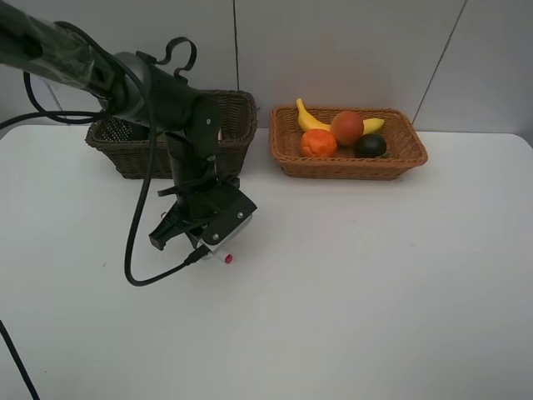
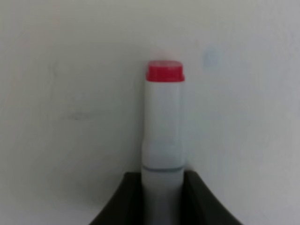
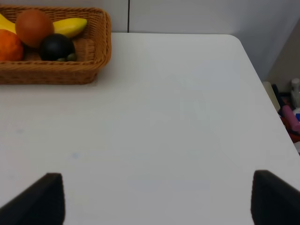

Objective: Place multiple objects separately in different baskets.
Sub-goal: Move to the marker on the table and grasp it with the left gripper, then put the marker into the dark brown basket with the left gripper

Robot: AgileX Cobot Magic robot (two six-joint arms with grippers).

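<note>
The white marker is a smooth, pale tube with a red end cap. The left gripper has its jaws pinching the barrel. The right gripper has its jaws spread over the table.

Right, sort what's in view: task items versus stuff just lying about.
Task items: white marker in the left hand; dark brown basket; light basket with banana, tangerine, red-orange fruit, dark green fruit.

Lying about: clutter beyond the table's edge, too blurred to name.
</note>
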